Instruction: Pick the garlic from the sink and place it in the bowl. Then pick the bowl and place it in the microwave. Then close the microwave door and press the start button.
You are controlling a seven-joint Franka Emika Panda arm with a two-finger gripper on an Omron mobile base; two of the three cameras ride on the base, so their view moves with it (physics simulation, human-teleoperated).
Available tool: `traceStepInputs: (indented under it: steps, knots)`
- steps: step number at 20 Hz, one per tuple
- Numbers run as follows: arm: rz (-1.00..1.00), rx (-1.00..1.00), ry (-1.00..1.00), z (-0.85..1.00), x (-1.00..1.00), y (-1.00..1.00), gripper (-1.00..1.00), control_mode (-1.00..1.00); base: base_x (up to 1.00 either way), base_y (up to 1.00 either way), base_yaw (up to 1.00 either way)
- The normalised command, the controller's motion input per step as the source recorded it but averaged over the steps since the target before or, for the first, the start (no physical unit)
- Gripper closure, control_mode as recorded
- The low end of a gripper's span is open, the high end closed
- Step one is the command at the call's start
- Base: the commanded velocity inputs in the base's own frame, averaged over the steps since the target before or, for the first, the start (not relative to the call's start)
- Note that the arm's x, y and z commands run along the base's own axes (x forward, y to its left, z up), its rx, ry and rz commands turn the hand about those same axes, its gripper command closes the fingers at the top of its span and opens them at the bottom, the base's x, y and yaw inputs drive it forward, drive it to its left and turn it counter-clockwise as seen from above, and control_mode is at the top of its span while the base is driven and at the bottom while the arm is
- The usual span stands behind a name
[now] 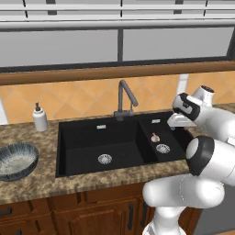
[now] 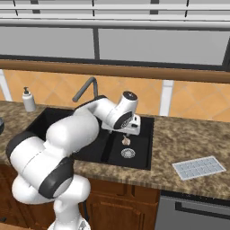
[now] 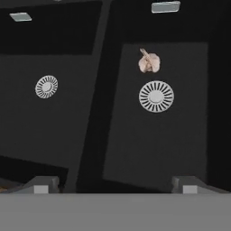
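Jaws stood wide apart with nothing between them when I checked the hand view: the 2 small light grey fingertips (image 3: 41, 184) sat at the bottom corners, and the two-finger gripper (image 3: 115, 186) looked straight down into the black rectangular double-basin sink (image 1: 92, 137).

I found the tiny pale pinkish-white garlic bulb (image 3: 149, 63) lying on the floor of the narrow basin, just beside the round silver slotted drain strainer (image 3: 156, 96), on the strainer's far side as the hand camera saw it. From the jaws it lay ahead and a little off toward the right-hand fingertip, well below them. Its tapered tip pointed up and slightly left in that view, so I judged its long axis ran roughly away from the jaws rather than across them.

I reckoned the coming move turned on sliding the hand forward over the strainer, centring on the bulb, then dropping.

From the left base view I saw the same bulb (image 1: 155, 137) behind its strainer, with the white arm's wrist hovering over the narrow basin's right edge. The bulb looked small, rounded and lumpy, likely to roll on the smooth matte basin floor.

I spotted the wide shallow blue-grey streaked bowl (image 1: 17, 158), speckled pale inside, waiting on the mottled brown stone counter (image 1: 46, 142), well apart to the sink's left.
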Motion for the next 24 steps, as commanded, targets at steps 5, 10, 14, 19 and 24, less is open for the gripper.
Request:
traceStepInputs:
  steps: [5,10,14,19,24]
  knots:
    - [-0.13,0.01,0.02,-0.17,0.16,-0.07,-1.00,-1.00,0.00,0.00,0.00]
    - [-0.04,0.00,0.00,-0.17,0.11,-0.01,-1.00,-1.00,0.00,0.00,0.00]
    - [-0.06,0.00,0.00,-0.36,0.13,0.00,-1.00,-1.00,0.00,0.00,0.00]
    - [-0.03,0.00,0.00,-0.29,0.31,0.00,-1.00,-1.00,0.00,0.00,0.00]
    - [-0.02,0.00,0.00,-0.25,0.53,0.00,-1.00,-1.00,0.00,0.00,0.00]
